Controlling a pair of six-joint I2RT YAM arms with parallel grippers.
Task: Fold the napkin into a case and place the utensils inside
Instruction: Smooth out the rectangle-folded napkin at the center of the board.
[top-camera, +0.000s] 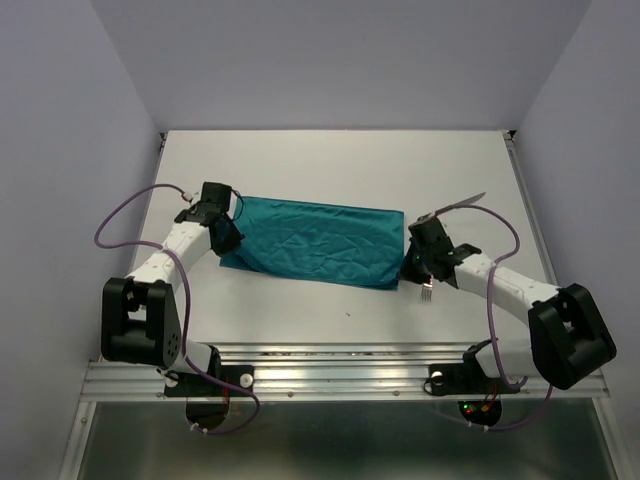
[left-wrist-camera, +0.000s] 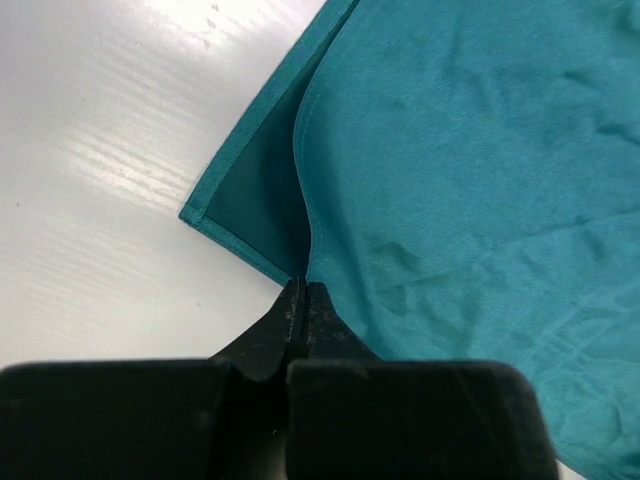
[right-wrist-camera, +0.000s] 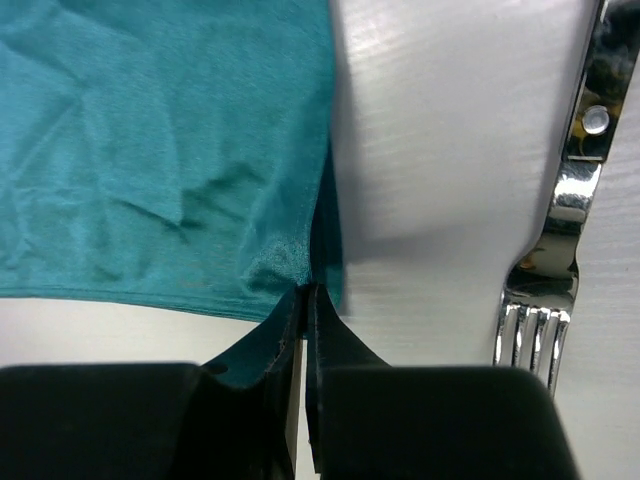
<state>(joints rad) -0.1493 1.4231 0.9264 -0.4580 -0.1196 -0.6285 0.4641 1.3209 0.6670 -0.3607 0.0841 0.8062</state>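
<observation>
Bright even light; glare on table (left-wrist-camera: 110, 130); soft shadows; wrist views sharp.

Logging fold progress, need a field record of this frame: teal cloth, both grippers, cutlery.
napkin: teal cloth napkin, folded into a long rectangle, flat on white table
left gripper: shut, pinching napkin near its near left corner
right gripper: shut, pinching napkin's near right corner
fork: slim silver fork, on table just right of napkin, not held
case: not yet formed, fork outside the cloth
</observation>
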